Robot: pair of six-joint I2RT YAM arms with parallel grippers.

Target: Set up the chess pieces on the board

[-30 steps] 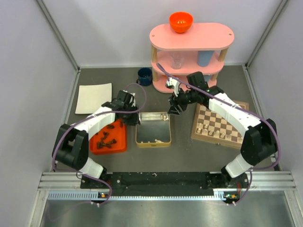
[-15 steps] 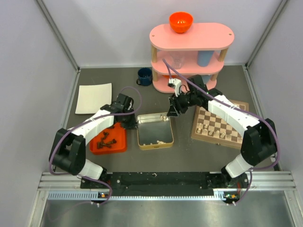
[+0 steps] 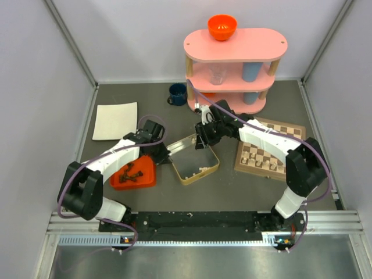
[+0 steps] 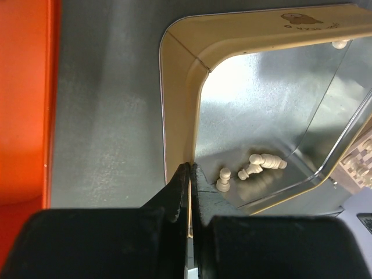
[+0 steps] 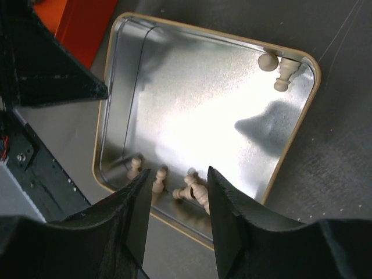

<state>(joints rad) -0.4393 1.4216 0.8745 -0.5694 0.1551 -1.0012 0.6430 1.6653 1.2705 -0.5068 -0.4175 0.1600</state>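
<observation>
Several cream chess pieces (image 5: 192, 189) lie bunched along one wall of the tin (image 3: 187, 160), which sits skewed at mid-tabletop. Two more sit in the tin's opposite corner. Board (image 3: 285, 129) is toward the right edge of the tabletop, w/ about ten or more pcs on it, nearer its front edge. Dark chess pieces (image 3: 131, 173) lie on the orange tray (image 3: 148, 179) toward the left edge. Left gripper (image 4: 189, 168) is pinched tight on the tin's wall near a corner, apparently steadying it. Right gripper (image 5: 178, 172) hangs over the bunch, jaws part-open, nothing between them.

Step in hand, prob.: lift one cream pc out of the tin. To do it well, pick an outlying pc, not the tangled ones. Line the jaws across its stem, drop straight down, close gently. Pcs are small & round, so they'll likely roll on slick metal, esp. those lying flat. L grip should be firm so the tin doesn't slide during the pick.
</observation>
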